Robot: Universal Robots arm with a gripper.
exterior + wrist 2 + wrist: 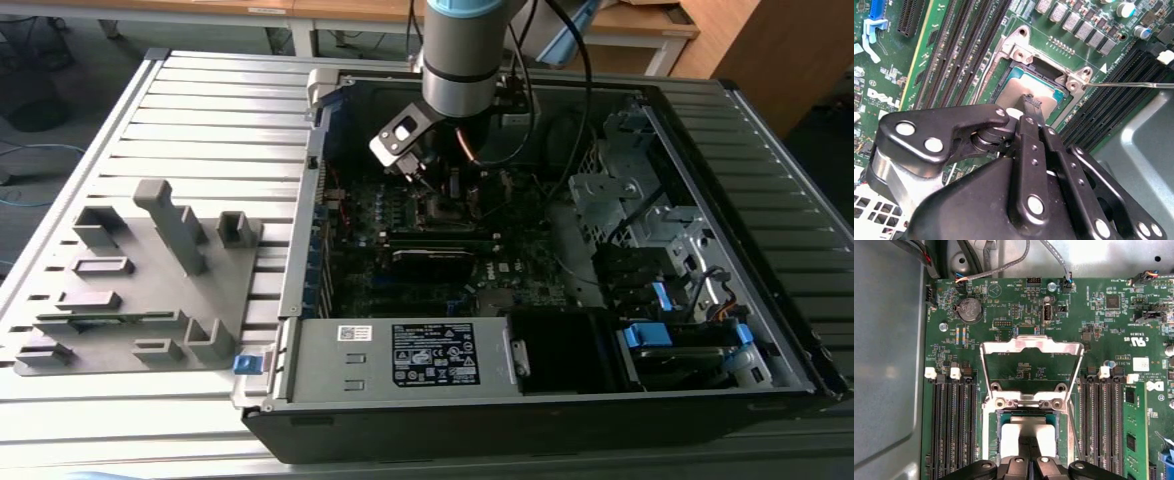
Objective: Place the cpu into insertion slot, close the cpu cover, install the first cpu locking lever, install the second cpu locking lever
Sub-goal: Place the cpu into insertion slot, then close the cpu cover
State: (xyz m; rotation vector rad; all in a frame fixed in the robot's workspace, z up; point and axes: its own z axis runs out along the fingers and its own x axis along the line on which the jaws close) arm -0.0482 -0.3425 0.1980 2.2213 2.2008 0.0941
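The cpu, a silvery square chip, lies in the insertion slot on the green board. The cpu cover, a silvery frame with a square window, stands swung open behind the slot. My gripper is shut, its joined black fingertips on or just above the middle of the cpu; I cannot tell whether they touch. A thin metal locking lever sticks out sideways from the slot's corner.
The board sits inside an open computer case. Long black memory slots flank the socket, with a green memory stick in one. Cables hang behind. A grey fixture tray lies at the exterior view's left.
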